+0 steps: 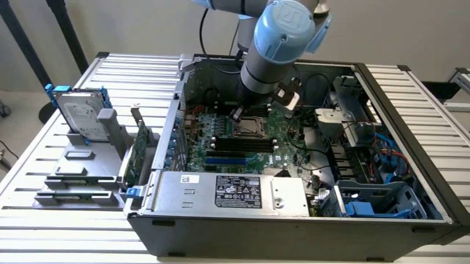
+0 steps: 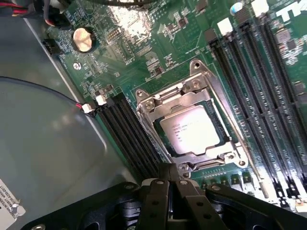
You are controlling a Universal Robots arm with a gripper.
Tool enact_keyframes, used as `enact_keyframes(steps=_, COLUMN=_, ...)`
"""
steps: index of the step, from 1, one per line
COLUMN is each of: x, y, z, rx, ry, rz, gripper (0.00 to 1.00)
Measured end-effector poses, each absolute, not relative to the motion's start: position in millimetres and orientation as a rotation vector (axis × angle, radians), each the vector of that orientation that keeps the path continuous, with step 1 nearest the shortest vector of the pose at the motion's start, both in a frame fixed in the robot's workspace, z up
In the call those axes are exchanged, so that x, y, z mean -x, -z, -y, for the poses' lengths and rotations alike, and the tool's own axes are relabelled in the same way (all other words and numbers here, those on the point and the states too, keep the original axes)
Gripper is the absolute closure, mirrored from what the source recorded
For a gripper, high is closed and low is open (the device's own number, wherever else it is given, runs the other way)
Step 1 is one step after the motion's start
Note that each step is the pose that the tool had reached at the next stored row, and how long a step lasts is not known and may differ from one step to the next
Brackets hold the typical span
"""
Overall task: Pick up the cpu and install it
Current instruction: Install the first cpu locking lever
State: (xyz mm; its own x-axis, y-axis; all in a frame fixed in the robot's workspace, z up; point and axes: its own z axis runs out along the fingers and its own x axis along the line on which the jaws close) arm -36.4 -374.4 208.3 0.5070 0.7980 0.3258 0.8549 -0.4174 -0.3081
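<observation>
The claw [image 2: 170,184] is fully closed and holds nothing; its two fingers [image 2: 158,201] meet at the tips. Just beyond the tips, the cpu [image 2: 191,135] lies flat in the socket [image 2: 192,129], inside the metal retention frame (the chip's printed side faces up). The cpu is square, so no long axis governs the approach. On the motherboard [image 1: 242,140], black memory slots [image 2: 259,86] flank the socket on both sides. The case [image 1: 294,225] rests on the desk [image 1: 66,220].

cpu [image 2: 190,132] print too small to read, claw [image 2: 171,179] base cut off
</observation>
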Motion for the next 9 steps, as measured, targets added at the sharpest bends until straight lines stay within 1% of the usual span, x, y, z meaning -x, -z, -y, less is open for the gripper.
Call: enact_keyframes(steps=9, x=36.9, y=-219.3, z=402.1, rx=2.318, ry=0.166, rz=1.355, gripper=0.89)
